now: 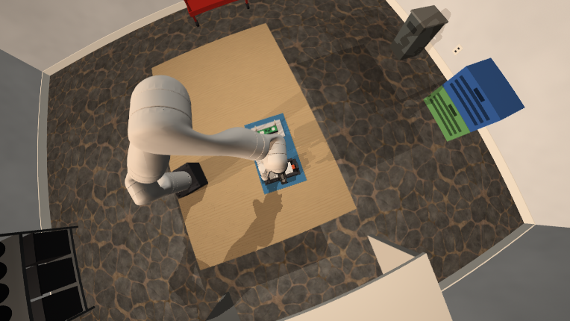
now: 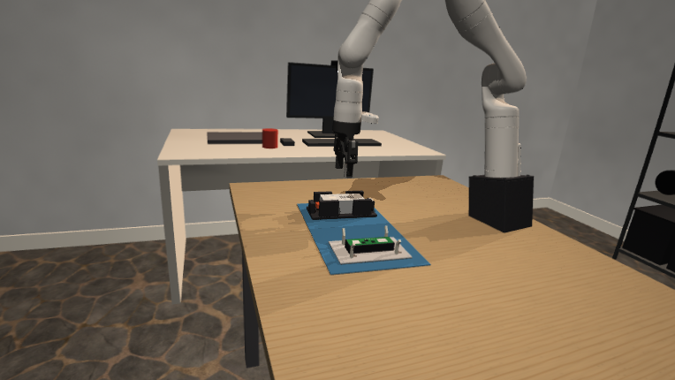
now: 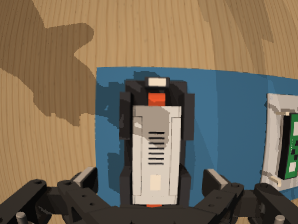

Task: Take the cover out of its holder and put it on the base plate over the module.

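Gripper: the black two-finger gripper [image 2: 348,171] [image 3: 150,181] points down above the holder, its fingers spread wide apart with nothing between them; in the wrist view one finger shows to each side of the cover, lower in the picture.
Cover: the white cover [image 1: 292,167] [image 2: 346,197] [image 3: 156,170] sits in its holder, its slotted face up, below the fingers and apart from them.
Holder: the black holder [image 1: 295,172] [image 2: 364,209] [image 3: 188,117] stands around the cover, with orange parts at its ends.
Mat: a blue mat [image 1: 295,153] [image 2: 317,231] [image 3: 230,120] lies under both the holder and the base plate.
Base plate: the white base plate [image 1: 280,124] [image 2: 341,257] [image 3: 272,117] lies on the mat near the holder, apart from it, with thin upright posts.
Module: the module [image 1: 272,129] [image 2: 369,244] [image 3: 294,150], green on top and black at the side, sits uncovered on the base plate between the posts.
Table: the wooden table [image 1: 223,83] [image 2: 425,301] [image 3: 165,35] bears the mat.
Arm base: the arm rises from a black block [image 1: 199,171] [image 2: 500,208] at the table's side.
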`<act>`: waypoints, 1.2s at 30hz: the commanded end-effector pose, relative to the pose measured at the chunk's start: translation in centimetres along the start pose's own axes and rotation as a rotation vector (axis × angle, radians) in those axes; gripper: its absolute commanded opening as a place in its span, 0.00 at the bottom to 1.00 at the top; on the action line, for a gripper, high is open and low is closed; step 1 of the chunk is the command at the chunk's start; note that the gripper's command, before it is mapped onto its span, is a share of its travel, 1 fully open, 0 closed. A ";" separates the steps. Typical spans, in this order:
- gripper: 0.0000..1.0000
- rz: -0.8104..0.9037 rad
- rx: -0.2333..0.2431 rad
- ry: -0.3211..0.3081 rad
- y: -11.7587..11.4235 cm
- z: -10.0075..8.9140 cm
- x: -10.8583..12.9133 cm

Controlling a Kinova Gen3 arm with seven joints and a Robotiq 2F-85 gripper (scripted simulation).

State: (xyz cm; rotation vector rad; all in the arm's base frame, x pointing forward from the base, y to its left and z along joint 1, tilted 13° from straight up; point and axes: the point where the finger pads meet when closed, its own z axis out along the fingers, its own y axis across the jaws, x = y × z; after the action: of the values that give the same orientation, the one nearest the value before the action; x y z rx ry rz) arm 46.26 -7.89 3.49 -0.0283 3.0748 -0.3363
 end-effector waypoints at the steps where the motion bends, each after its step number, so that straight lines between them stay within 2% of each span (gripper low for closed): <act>1: 1.00 -0.001 0.000 -0.003 0.1 -0.2 -0.1; 14: 1.00 -0.001 0.000 -0.003 0.4 -0.5 0.0; 24: 1.00 -0.001 0.000 -0.003 0.5 4.5 0.0; 31: 1.00 -0.001 0.000 -0.003 0.5 4.5 0.0; 36: 1.00 -0.002 -0.001 -0.005 0.7 7.3 0.0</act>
State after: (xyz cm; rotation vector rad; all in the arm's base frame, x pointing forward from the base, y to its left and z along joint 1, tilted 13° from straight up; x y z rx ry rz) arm 47.21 -8.23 -2.31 -0.0404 3.0522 -0.3280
